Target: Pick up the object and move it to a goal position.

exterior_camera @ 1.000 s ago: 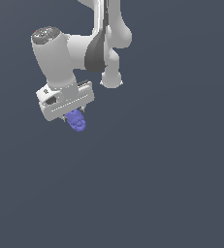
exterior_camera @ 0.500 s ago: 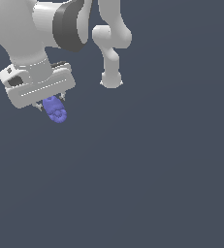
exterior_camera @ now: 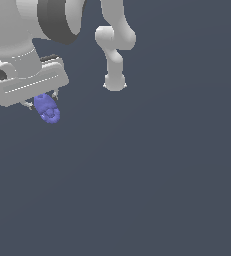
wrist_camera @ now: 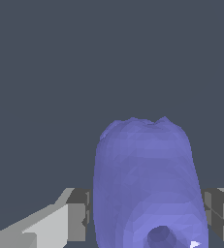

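Observation:
The object [exterior_camera: 47,108] is a periwinkle blue-purple lumpy oblong blob hanging below my white gripper [exterior_camera: 41,102] at the exterior view's upper left. The gripper is shut on it, with most of the blob sticking out beneath the hand. In the wrist view the object [wrist_camera: 147,186] fills the lower middle, and a grey fingertip [wrist_camera: 78,215] presses on each side of it. The fingers are mostly hidden behind the hand in the exterior view.
The white arm's links and base [exterior_camera: 115,50] stand at the upper middle of the exterior view. A flat dark grey-blue surface [exterior_camera: 152,190] fills everything else.
The gripper has carried the object toward the exterior view's left and appears larger, closer to the camera. The grip on the object is unchanged.

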Robot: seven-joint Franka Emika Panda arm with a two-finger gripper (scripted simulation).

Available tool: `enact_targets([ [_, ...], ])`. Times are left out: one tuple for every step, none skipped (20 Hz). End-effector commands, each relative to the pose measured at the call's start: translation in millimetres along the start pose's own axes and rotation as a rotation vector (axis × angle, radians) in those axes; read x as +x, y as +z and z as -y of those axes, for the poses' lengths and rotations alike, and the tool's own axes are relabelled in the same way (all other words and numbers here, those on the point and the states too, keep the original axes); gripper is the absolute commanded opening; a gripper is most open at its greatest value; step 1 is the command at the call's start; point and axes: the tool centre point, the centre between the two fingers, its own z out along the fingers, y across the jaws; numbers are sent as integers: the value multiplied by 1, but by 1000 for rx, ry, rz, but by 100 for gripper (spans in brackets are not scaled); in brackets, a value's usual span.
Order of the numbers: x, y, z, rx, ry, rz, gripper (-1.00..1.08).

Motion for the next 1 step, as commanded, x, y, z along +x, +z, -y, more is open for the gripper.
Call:
enact_targets([
  [0, -1, -1, 0, -1, 0, -100],
])
